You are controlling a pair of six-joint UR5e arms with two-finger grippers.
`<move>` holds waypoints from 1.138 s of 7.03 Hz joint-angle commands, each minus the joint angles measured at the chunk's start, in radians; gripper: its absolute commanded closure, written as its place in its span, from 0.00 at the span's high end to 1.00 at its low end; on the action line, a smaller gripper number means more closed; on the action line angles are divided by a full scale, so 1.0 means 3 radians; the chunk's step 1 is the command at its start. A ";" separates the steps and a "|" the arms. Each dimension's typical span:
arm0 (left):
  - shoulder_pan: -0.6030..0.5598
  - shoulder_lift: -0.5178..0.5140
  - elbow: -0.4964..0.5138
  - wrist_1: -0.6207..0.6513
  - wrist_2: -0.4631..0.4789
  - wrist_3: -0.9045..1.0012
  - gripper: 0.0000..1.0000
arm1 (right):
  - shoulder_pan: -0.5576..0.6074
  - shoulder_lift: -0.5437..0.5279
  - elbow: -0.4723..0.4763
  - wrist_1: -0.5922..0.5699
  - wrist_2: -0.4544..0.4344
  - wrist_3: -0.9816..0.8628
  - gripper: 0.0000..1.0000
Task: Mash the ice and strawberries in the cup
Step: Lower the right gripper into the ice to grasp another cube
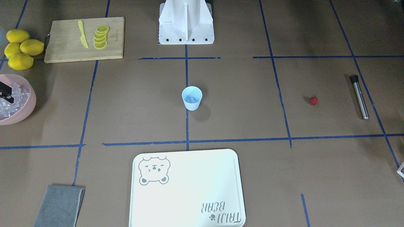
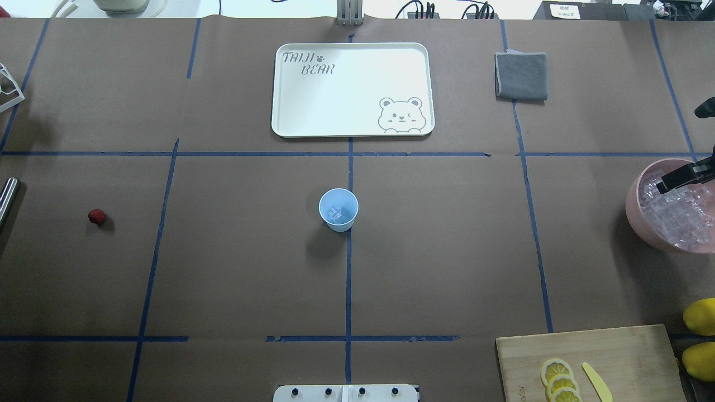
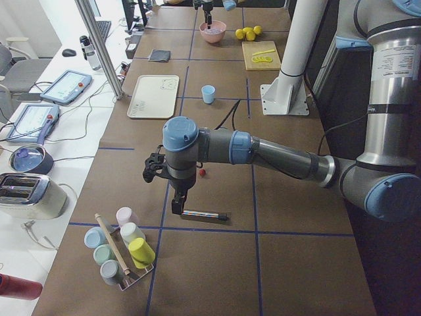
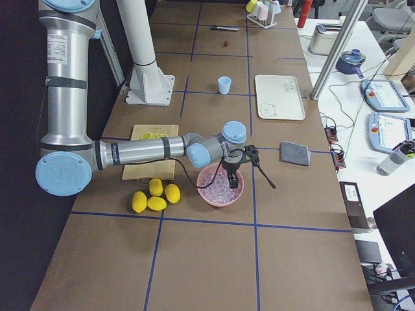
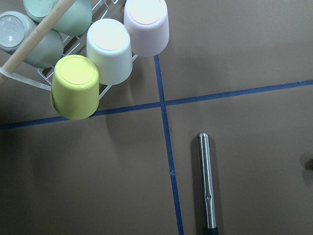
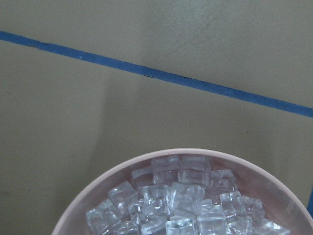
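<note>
Fingers (image 2: 678,180) of the right gripper (image 4: 229,180) hung over clear ice cubes (image 6: 181,196) in the round pink bowl (image 2: 632,207), their gap unreadable at the frame edge. Equally unreadable, the left gripper (image 3: 178,205) hovered above a steel muddler rod (image 3: 205,215). The small light blue plastic cup (image 1: 192,98) stood mid-table, apparently holding ice. The small red strawberry (image 1: 313,100) lay well apart from it.

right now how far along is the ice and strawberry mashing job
Done: the small light blue plastic cup holds some clear ice cubes. In hand: the right gripper is over the pink bowl of ice; whether it grips a cube is unclear. Left: the small red strawberry lies on the table well apart from the cup, the slim metal muddler rod lies there too, and nothing is mashed.
</note>
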 commanded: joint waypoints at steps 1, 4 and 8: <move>0.0000 0.0000 -0.0004 -0.0003 -0.0005 0.0000 1.00 | -0.0014 -0.0019 -0.0009 -0.0024 -0.0007 0.0006 0.87; 0.0000 -0.0005 -0.0039 0.0002 -0.0005 -0.0056 1.00 | -0.0101 0.0012 -0.0126 -0.0003 -0.0012 -0.0005 0.81; 0.0000 -0.0005 -0.0045 0.0002 -0.0005 -0.0056 1.00 | -0.0096 -0.0024 -0.0126 -0.0003 0.0009 -0.0025 0.76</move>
